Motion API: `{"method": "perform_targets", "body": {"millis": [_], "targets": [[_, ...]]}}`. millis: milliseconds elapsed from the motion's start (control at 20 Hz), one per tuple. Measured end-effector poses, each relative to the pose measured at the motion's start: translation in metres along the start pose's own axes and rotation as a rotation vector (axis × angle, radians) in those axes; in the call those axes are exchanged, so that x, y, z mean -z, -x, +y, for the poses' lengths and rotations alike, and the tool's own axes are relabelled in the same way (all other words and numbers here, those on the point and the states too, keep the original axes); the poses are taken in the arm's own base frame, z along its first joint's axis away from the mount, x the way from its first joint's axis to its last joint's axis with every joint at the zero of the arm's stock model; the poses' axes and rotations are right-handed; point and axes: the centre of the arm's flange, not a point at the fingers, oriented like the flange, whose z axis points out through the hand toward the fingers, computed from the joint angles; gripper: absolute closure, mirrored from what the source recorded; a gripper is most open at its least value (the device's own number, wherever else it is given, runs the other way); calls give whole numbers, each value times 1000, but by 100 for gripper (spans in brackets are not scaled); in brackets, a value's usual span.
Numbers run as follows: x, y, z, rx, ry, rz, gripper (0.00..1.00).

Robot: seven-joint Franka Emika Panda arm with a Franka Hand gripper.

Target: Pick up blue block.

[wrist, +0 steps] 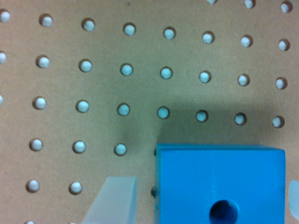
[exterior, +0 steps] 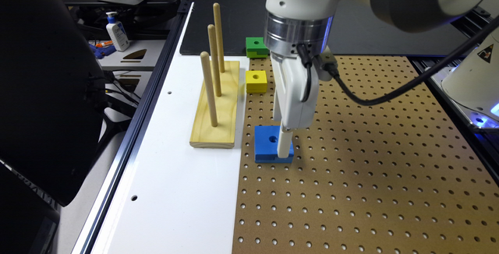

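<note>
One tool [exterior: 284,150], spread either side of the blue block [exterior: 269,145] at lower centre, ready for grasping; next it must lower, then pinch.

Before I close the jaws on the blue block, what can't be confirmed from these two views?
- Blue block, wrist view: its near part is cut off by the picture edge, so the notched side is not visible.
- Gripper, wrist view: one finger shows beside the block with a gap; the other is a sliver at the edge, so its contact is unclear.
- Blue block, exterior view: the finger hides one side.
</note>
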Motion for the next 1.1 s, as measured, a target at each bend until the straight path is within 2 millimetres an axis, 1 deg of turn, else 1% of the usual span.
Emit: {"method": "perform_targets", "body": {"millis": [150, 450, 500, 650, 700, 1100], "targets": [[1, 0, -5, 2, -5, 2, 0], [1, 1, -6, 3, -6, 1, 0], [-2, 1, -5, 2, -2, -3, 0], [-22, 0, -1, 2, 0, -10, 0], [-24, -1, -2, 1, -2, -6, 0], [-25, -3, -5, -3, -4, -2, 0]]}}
